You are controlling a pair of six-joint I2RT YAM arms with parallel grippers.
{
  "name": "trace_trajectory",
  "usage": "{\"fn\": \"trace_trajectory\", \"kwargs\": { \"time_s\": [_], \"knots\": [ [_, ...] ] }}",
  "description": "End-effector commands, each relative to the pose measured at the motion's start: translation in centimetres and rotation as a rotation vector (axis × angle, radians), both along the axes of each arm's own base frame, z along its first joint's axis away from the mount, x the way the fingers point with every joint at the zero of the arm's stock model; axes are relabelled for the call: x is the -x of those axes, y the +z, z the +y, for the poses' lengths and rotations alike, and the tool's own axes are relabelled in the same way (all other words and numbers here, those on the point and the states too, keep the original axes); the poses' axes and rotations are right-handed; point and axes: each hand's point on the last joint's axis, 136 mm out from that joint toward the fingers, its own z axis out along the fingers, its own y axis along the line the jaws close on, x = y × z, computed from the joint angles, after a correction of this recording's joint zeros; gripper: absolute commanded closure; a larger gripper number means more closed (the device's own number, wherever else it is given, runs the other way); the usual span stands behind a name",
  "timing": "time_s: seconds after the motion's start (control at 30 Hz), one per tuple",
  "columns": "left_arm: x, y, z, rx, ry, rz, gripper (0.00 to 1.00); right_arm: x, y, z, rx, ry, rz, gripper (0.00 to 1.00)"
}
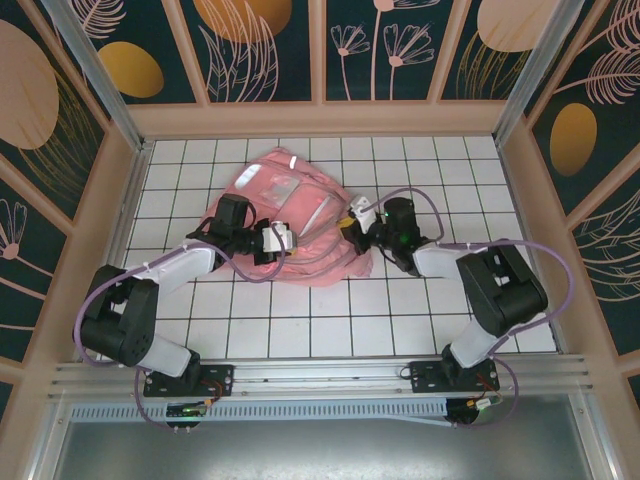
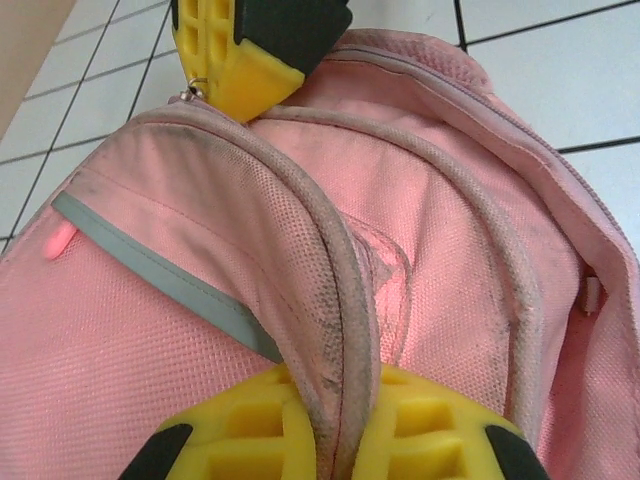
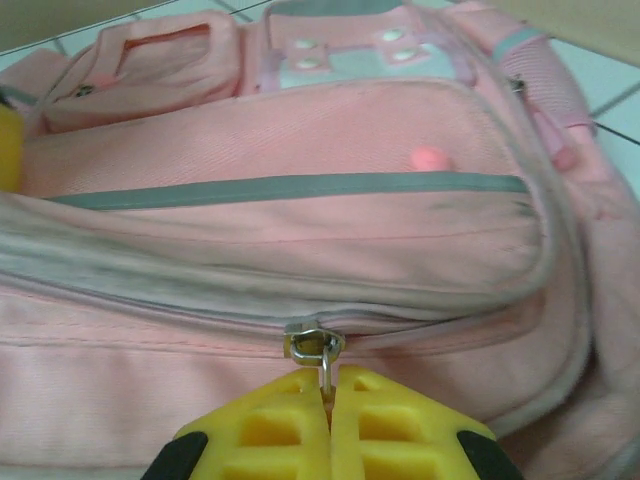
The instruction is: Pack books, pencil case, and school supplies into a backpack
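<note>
Two grippers locked onto the pink backpack [image 1: 300, 210], lying mid-table on the white tiles [image 1: 400, 310].
Left gripper [image 2: 335, 410] clamped on a piped seam ridge [image 2: 330, 290]; right gripper [image 3: 328, 400] pressed together, pinching the small metal zipper pull [image 3: 322, 352].

One pink backpack [image 1: 290, 200], one left end effector [image 1: 290, 243], one right end effector [image 3: 328, 405], one metal zipper pull [image 3: 322, 348].

The left arm [image 1: 150, 290] and right arm [image 1: 490, 290] are showing black joint housings and pale grey links, and are sitting on black base plates [image 1: 205, 380]. A lilac cable [image 1: 85, 310] is looping beside each. The left tool [image 1: 287, 240] and right tool [image 1: 353, 218] are carrying ribbed yellow fingers [image 3: 300, 420] with black backs.
</note>
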Motion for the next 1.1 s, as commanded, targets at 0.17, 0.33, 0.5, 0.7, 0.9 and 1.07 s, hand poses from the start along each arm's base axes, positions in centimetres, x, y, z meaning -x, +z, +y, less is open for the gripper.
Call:
{"fn": "trace_trajectory", "kwargs": {
  "time_s": [0.17,0.33,0.5,0.7,0.9,1.07],
  "knots": [
    [-2.6,1.7,1.2,0.009,0.004,-0.088,0.90,-3.7,3.7,-8.0,-0.048,-0.471,-0.105,1.00],
    [-5.5,2.3,2.1,-0.001,0.039,-0.101,0.83,-1.1,4.2,-7.2,-0.050,-0.413,-0.132,1.00],
    [-7.6,1.5,3.1,-0.010,0.114,-0.071,0.74,3.3,5.6,-3.4,-0.112,-0.199,-0.188,1.00],
    [-4.4,3.5,1.3,0.077,0.010,0.069,0.26,4.5,5.3,0.6,-0.120,-0.079,-0.177,1.00],
    [-2.7,4.5,-0.8,0.040,0.036,0.063,0.01,5.1,5.7,4.0,-0.150,0.043,-0.198,1.00],
    [-4.3,3.4,-2.1,-0.013,0.109,0.047,0.06,6.3,6.2,6.3,-0.174,0.131,-0.219,1.00]
  ]
}}
